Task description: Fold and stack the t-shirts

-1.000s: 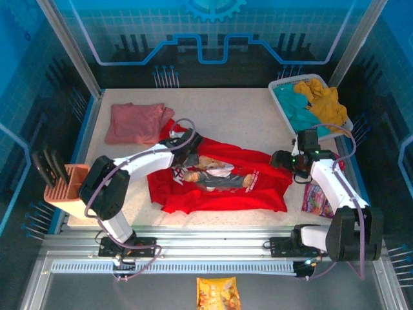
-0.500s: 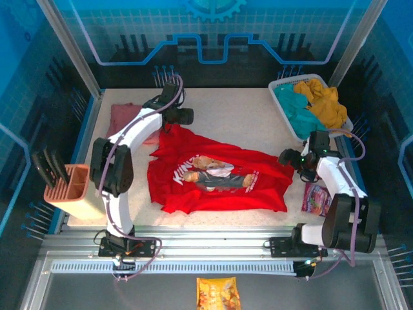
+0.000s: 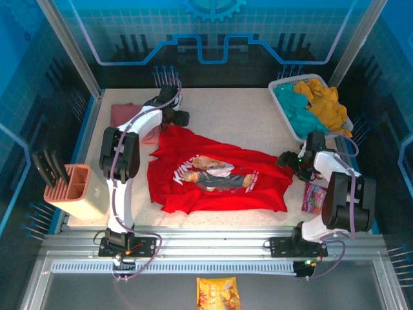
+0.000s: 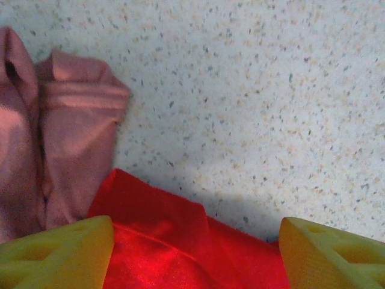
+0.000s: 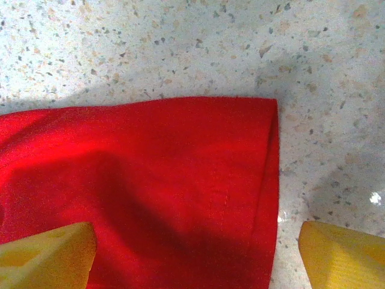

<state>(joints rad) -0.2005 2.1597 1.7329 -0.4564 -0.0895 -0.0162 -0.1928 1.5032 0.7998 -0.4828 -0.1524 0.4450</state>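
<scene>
Two t-shirts: red t-shirt (image 3: 216, 174) centre of surface (image 3: 245, 116), pink t-shirt (image 3: 132, 116) at 10 o'clock. Likely soft, limp, light; pinch hems. Wide, empty: left end effector (image 3: 177, 118) at 11 o'clock corner, right end effector (image 3: 287, 159) at 3 o'clock sleeve.

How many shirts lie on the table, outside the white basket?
2: the red shirt spread in the middle; the pink shirt at the far left, partly hidden.
</scene>
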